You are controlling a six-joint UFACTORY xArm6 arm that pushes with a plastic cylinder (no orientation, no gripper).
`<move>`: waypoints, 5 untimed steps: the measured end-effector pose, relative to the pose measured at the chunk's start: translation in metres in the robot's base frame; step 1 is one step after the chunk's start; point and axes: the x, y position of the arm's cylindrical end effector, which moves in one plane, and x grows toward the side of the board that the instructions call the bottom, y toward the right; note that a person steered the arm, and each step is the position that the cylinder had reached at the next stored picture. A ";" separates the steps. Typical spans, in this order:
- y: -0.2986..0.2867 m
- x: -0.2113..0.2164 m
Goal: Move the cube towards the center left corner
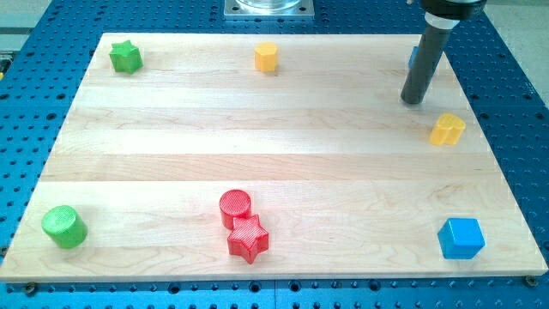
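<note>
A blue cube (461,238) sits near the board's bottom right corner. My tip (413,99) is at the view's upper right, far above the cube. A sliver of another blue block (413,57) shows just behind the rod, mostly hidden by it. A yellow block (447,130) lies just right of and below my tip.
A green star (125,57) is at the top left and a yellow hexagon-like block (267,57) at top middle. A green cylinder (64,227) is at the bottom left. A red cylinder (235,207) touches a red star (248,238) at bottom middle. The wooden board (171,146) rests on a blue perforated table.
</note>
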 end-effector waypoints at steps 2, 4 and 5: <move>-0.052 0.043; -0.060 0.134; -0.053 0.156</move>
